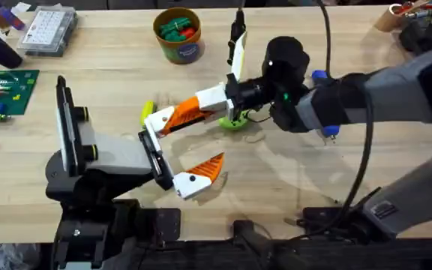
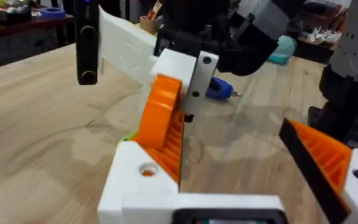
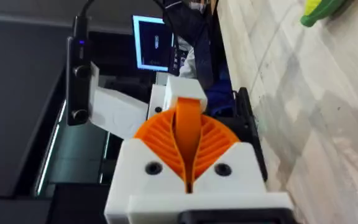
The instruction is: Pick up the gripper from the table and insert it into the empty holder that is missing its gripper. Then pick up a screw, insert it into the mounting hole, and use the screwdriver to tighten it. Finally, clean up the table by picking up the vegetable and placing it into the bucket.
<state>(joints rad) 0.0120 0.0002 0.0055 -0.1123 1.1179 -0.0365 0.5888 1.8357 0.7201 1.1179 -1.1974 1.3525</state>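
Clamped together on the orange ribbed wedge-shaped plastic gripper (image 1: 177, 118), the right arm's jaws (image 1: 217, 103) reach leftward across the middle of the desk (image 1: 111, 82). In the right wrist view the two orange ribbed pads (image 3: 160, 134) press on the orange finger between them, with its white blocky base (image 3: 183, 91) sticking out past them. The gripper lies slanted, its tip end in the jaws and its base end touching or just at the upper end of the black-and-white jaw holder (image 1: 154, 156).

That holder ends the bulky grey robot arm (image 1: 115, 154) with a black upright plate (image 1: 64, 124), which lies on the near left of the desk. A second orange-and-white finger with a black dot (image 1: 199, 174) is mounted at its lower end. In the left wrist view the held gripper (image 2: 159, 118) stands against the white mount (image 2: 142, 180), beside a small round mounting hole (image 2: 147, 169). The left arm's own jaws are apart, the other orange finger (image 2: 325, 158) well off to the side.

A small green vegetable piece (image 1: 233, 121) lies just under the right wrist. The small round brown-orange bucket with a teal label (image 1: 178, 34), holding green and red toy pieces, stands far on the desk, well apart from the arms. A clear plastic parts box (image 1: 45, 30) sits at the far left, a green circuit board (image 1: 4, 91) nearer.
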